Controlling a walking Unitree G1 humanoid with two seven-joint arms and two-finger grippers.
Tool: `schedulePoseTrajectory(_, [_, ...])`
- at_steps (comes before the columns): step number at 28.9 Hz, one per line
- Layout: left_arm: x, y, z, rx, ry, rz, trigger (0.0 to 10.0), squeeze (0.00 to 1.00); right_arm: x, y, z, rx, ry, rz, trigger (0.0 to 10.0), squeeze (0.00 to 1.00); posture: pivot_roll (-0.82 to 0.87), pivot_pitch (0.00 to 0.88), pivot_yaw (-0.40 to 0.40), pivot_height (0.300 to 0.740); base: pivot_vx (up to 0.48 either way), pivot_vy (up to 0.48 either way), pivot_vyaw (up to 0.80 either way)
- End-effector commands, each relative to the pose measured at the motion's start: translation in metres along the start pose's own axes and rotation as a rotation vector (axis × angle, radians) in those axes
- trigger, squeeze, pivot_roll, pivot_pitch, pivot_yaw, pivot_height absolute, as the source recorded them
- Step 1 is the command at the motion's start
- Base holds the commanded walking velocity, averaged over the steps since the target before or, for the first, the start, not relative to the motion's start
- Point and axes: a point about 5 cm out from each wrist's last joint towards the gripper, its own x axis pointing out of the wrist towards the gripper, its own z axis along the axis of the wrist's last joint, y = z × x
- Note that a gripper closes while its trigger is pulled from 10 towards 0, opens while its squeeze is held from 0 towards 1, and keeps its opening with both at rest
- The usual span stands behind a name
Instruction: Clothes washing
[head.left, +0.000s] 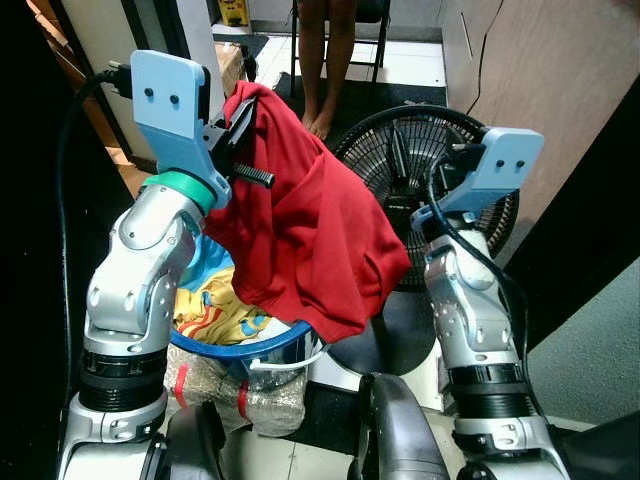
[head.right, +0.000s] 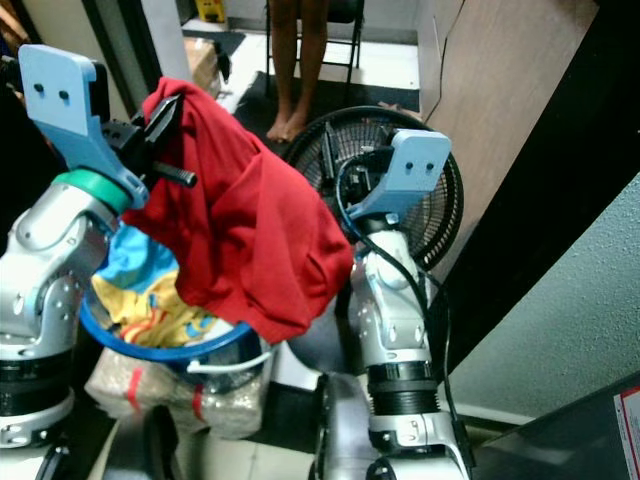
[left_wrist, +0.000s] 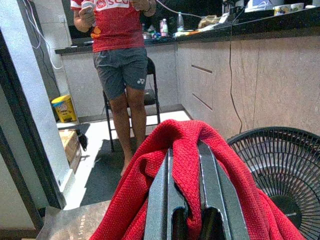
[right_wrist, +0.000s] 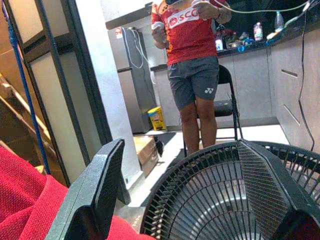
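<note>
1. A red knitted garment (head.left: 300, 215) is draping in loose folds above a round blue plastic basket (head.left: 250, 350) of colourful laundry.
2. The left gripper (left_wrist: 187, 200) is clamping it, jaws nearly closed.
3. The right gripper (right_wrist: 200, 200) is hanging wide open, empty, before a black wire-grilled fan (head.left: 400, 150).

One red garment (head.left: 300, 215) hangs at the left. One blue basket (head.left: 250, 352) of coloured clothes sits below it. One black fan (head.left: 400, 175) stands to the right. One person (left_wrist: 117, 55) stands far off, beside one yellow bin (left_wrist: 65, 107).
</note>
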Motion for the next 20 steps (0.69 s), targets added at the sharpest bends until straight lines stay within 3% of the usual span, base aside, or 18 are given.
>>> schedulePoseTrajectory(1, [-0.0005,0.0,0.0013,0.015,-0.006,0.006,10.0,0.0,-0.0018,-0.002,0.0,0.011,0.006,-0.014,10.0,0.0,-0.03,0.0,0.042,0.594,0.0,0.0,0.0])
schedulePoseTrajectory(20, [-0.0004,-0.002,-0.0004,0.028,-0.003,-0.002,10.0,0.0,0.0003,-0.0009,0.0019,0.01,0.002,-0.002,10.0,0.0,-0.03,0.0,0.043,0.662,0.0,0.0,0.0])
